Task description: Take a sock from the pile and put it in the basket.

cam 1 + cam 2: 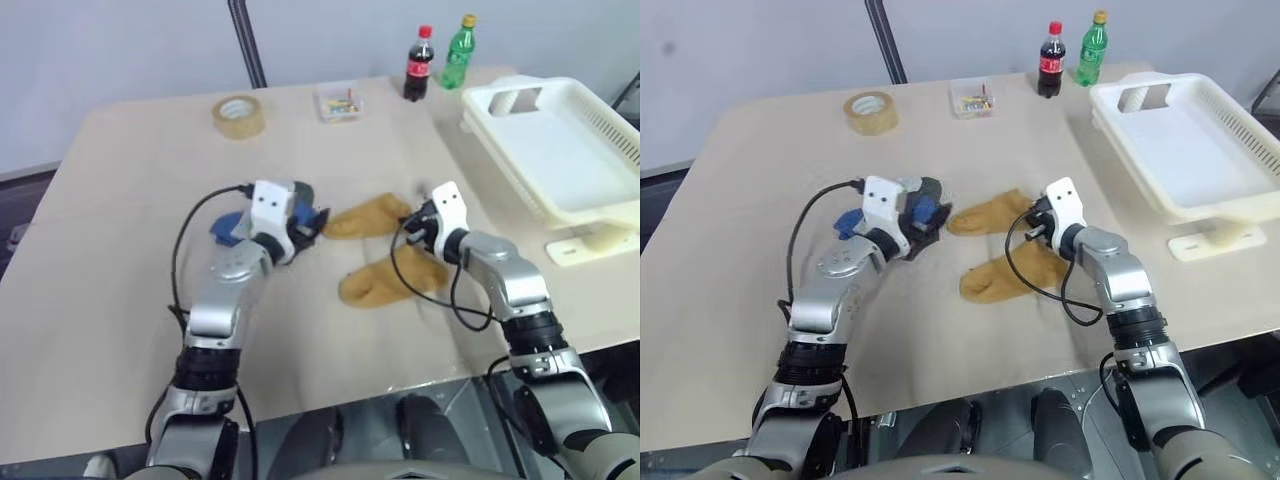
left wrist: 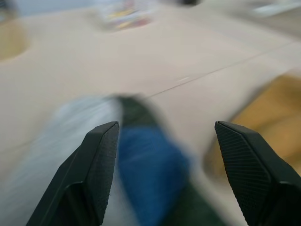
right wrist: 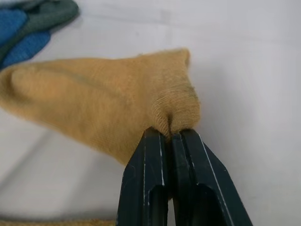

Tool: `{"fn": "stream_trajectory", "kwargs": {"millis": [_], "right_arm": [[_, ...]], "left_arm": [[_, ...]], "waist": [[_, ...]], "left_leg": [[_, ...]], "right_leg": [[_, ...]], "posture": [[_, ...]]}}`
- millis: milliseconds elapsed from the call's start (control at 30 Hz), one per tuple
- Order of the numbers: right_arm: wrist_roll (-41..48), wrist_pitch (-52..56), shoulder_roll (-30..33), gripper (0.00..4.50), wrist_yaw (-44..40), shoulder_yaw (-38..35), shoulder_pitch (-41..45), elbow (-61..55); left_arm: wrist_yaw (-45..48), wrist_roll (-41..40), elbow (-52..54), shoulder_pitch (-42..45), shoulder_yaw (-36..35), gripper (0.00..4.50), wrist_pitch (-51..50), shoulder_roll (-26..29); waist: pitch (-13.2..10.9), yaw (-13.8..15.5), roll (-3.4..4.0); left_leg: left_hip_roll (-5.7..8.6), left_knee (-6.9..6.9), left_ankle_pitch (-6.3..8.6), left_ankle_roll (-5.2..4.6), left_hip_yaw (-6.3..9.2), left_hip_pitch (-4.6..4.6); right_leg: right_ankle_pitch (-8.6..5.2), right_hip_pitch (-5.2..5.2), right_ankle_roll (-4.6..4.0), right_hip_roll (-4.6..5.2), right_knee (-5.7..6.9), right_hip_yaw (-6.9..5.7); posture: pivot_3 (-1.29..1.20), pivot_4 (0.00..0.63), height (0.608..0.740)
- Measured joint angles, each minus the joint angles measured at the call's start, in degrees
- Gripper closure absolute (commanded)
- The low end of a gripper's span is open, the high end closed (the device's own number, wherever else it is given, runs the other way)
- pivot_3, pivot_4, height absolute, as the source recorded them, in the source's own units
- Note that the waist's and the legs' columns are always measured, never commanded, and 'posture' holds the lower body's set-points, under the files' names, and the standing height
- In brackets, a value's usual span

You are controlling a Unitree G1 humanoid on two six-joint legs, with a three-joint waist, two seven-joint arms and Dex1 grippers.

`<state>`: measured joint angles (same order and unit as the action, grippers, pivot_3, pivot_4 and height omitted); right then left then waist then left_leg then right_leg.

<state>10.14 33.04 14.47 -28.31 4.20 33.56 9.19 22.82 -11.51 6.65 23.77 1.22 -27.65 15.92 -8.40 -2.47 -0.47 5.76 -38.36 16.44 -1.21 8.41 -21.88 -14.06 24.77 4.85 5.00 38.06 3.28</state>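
Pinching one end of a mustard-yellow sock (image 3: 108,113), the right gripper (image 3: 170,136) has its fingers pressed together on a small fold of knit fabric, while the rest of the sock trails limp across the counter (image 1: 120,300). The sock is judged light, soft and floppy, so a hold at the bunched end should serve, though it will dangle when carried. The left gripper (image 2: 164,141) is partly open and holds nothing, poised above the pile (image 1: 925,215), where blue and dark grey socks are seen. A second yellow sock (image 1: 385,283) lies just beside the held one. The basket (image 1: 600,130) stands well apart on the robot's right and appears empty. A small clear box (image 1: 340,103) at the far edge contains small coloured bits.
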Motion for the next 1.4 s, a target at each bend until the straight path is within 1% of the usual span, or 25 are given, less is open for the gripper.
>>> {"fn": "stream_trajectory", "kwargs": {"millis": [233,533,700,800,900,967,1000,1033,1300,1400], "right_arm": [[-0.1,0.0,-0.3,4.45,0.1,0.0,-0.1,-0.1],[-0.5,-0.7,-0.3,4.45,0.2,0.0,-0.2,-0.1],[-0.5,-0.8,-0.3,4.45,0.2,0.0,-0.4,-0.1],[-0.6,-0.8,-0.6,4.50,0.3,0.0,-0.7,-0.1],[-0.6,-0.8,-0.7,4.50,0.3,0.0,-0.7,-0.1],[-0.6,-0.9,-0.7,4.50,0.3,0.0,-0.7,-0.1],[-0.6,-0.9,-0.7,4.50,0.3,0.0,-0.7,-0.1],[-0.6,-0.9,-0.8,4.50,0.3,0.0,-0.7,-0.1],[-0.5,-1.1,-0.7,4.50,0.5,0.0,-0.7,-0.9],[0.4,1.3,1.3,4.50,-0.3,-0.3,-1.0,-5.3]], "left_arm": [[-0.6,1.9,-0.2,-0.2,1.4,1.01,-0.7,0.6],[-2.9,1.7,-5.3,1.3,1.5,1.01,-9.4,-2.8],[-2.9,3.3,-6.0,2.2,2.7,1.01,-9.3,-2.0],[-3.1,3.5,-7.5,3.2,2.8,1.80,-9.2,-2.5],[-3.1,3.5,-7.9,3.3,2.8,3.22,-9.2,-2.5],[-3.2,3.5,-7.9,3.3,2.8,3.86,-9.3,-2.5],[-3.2,3.5,-7.9,3.3,2.8,4.30,-9.4,-2.5],[-3.2,3.5,-7.8,3.3,2.8,4.46,-9.5,-2.5],[-3.4,3.1,-6.6,2.9,1.8,4.46,-9.7,-3.2],[-3.3,1.8,-3.3,2.5,0.9,4.46,-9.8,-3.8]], "waist": [[0.0,0.1,0.00],[0.0,0.0,0.00],[0.0,0.1,0.00],[0.0,0.1,0.00],[0.0,0.1,0.00],[0.0,0.1,0.00],[0.0,0.1,0.00],[0.0,0.1,0.00],[0.0,0.1,0.00],[0.0,0.2,0.00]], "left_leg": [[0.01,-0.01,0.00,0.00,0.00,0.01],[0.01,-0.01,0.00,0.00,0.01,0.00],[0.01,-0.01,0.00,0.00,0.01,0.02],[0.02,-0.02,0.00,0.00,0.01,0.01],[0.01,-0.02,0.00,0.00,0.01,0.01],[0.01,-0.02,0.00,0.00,0.01,0.00],[0.01,-0.02,0.00,0.00,0.01,0.01],[0.02,-0.02,0.00,0.00,0.01,0.01],[0.02,-0.02,0.00,0.00,0.01,0.00],[0.01,-0.02,0.00,0.00,0.04,-0.06]], "right_leg": [[0.00,0.00,0.00,-0.01,0.01,0.00],[0.00,0.00,0.00,-0.01,0.02,-0.01],[0.00,-0.01,0.00,-0.01,0.03,-0.01],[0.00,-0.01,0.00,0.00,0.03,-0.01],[0.00,0.00,0.00,-0.01,0.03,-0.01],[0.00,0.00,0.00,0.00,0.02,-0.01],[0.00,-0.01,0.00,0.00,0.02,-0.01],[0.00,-0.01,0.00,0.00,0.02,-0.01],[0.00,0.00,0.00,0.00,0.02,-0.02],[0.00,0.02,0.00,0.02,-0.01,-0.04]], "posture": [[0.00,0.150,0.740],[0.00,0.150,0.740],[0.00,0.150,0.740],[0.00,0.150,0.740],[0.00,0.150,0.740],[0.00,0.150,0.740],[0.00,0.150,0.740],[0.00,0.150,0.740],[0.00,0.150,0.740],[0.00,0.150,0.740]]}}
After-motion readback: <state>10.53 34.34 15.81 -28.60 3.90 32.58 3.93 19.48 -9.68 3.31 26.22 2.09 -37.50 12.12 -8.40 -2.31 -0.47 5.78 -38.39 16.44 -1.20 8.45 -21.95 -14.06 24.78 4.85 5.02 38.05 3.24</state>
